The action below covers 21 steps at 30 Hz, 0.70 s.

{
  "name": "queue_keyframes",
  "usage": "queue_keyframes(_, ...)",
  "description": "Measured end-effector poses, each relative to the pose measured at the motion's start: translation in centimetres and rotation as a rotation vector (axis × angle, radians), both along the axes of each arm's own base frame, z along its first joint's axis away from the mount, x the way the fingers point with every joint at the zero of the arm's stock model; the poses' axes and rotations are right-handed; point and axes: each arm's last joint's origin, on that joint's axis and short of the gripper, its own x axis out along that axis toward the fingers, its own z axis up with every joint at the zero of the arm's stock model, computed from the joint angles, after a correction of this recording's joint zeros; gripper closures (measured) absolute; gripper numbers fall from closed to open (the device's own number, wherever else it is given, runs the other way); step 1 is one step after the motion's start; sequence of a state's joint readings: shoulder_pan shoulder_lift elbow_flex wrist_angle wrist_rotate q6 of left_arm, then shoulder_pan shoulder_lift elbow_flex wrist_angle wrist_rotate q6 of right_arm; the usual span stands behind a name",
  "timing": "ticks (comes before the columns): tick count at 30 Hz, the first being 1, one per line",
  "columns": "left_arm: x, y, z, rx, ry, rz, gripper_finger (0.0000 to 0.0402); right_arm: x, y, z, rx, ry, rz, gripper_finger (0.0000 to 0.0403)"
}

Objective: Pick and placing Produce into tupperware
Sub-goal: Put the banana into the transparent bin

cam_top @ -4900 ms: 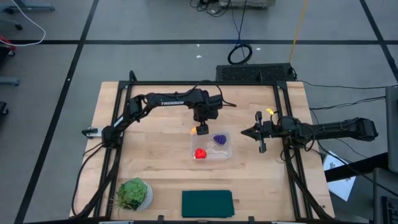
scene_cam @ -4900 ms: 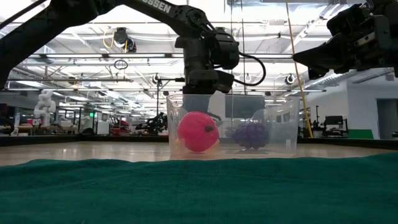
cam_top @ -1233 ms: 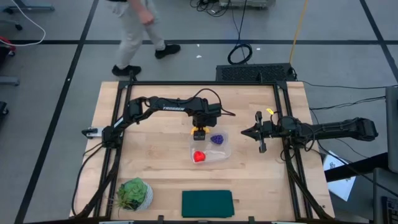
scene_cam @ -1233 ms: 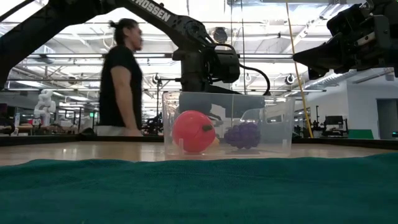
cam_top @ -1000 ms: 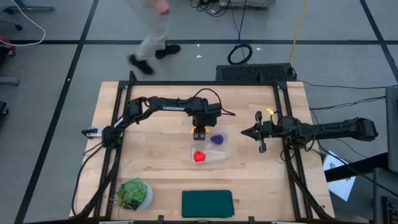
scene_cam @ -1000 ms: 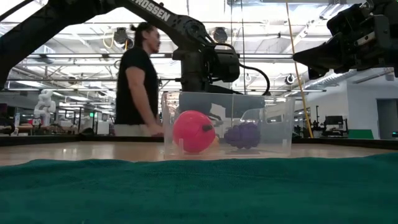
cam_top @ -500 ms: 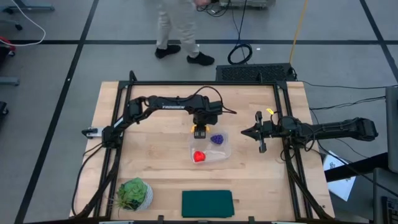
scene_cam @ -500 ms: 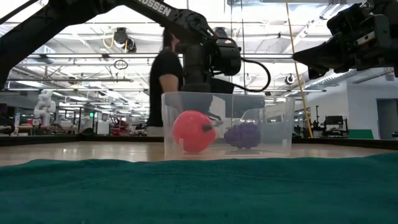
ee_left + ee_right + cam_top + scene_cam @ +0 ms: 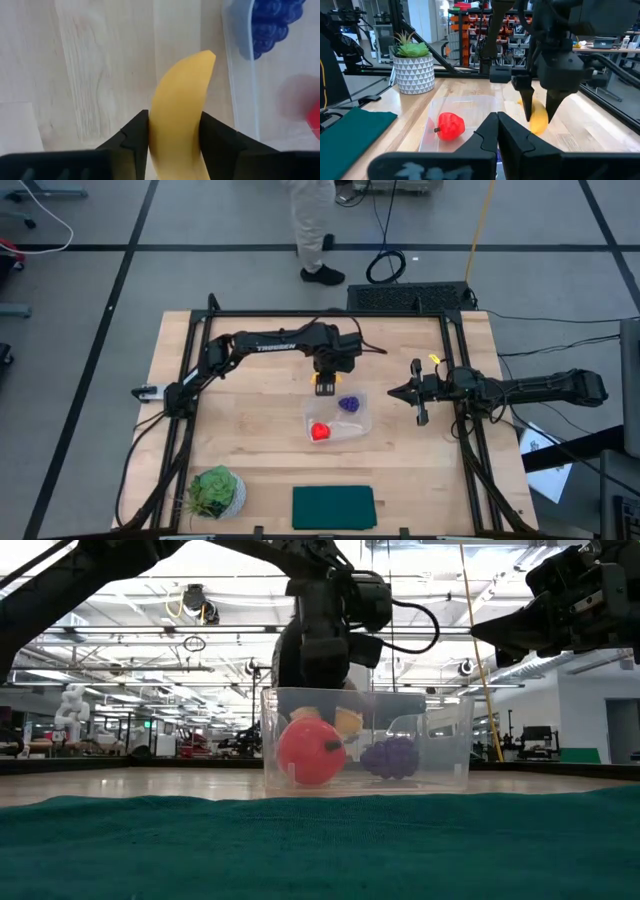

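My left gripper (image 9: 325,383) is shut on the yellow banana (image 9: 181,110) just past the far left corner of the clear tupperware (image 9: 352,423). The red round fruit (image 9: 320,432) and the purple grape cluster (image 9: 350,405) lie on the tupperware's floor. In the low view the banana (image 9: 347,722) shows through the tupperware's wall, above the table. My right gripper (image 9: 416,396) hangs shut over the table's right side, with nothing in it. My left gripper pinches the banana's two sides (image 9: 156,131) between its two fingers (image 9: 527,104). The fingers point down from above and lie across the banana. The banana's lower end (image 9: 538,125) sticks out below the fingertips, and the banana is lifted clear of the table.
A potted green plant (image 9: 215,492) stands at the near left. A dark green cloth (image 9: 333,507) lies flat at the near edge. A person (image 9: 315,220) walks on the floor beyond the table's far edge. Bare wood lies left of the tupperware.
My left gripper has gone up and a little toward the table's far edge with the banana, which has come up from table height beside the tupperware. The person beyond the table has walked from left to right.
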<state>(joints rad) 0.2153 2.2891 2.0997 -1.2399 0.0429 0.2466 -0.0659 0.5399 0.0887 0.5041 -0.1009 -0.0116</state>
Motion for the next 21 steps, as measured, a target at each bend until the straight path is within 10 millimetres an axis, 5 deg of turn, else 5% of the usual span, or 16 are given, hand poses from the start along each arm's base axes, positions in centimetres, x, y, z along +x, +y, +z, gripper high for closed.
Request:
queue_keyframes(16, 0.2, -0.1, 2.0, -0.036, -0.07, -0.06, 0.026, 0.0, 0.0, -0.1, 0.001, 0.008, 0.0, 0.0403)
queue_keyframes(21, -0.4, -0.3, 4.3, -0.021, -0.131, -0.069, 0.0259, 0.0, 0.0, -0.1, 0.001, 0.008, 0.0, 0.0403)
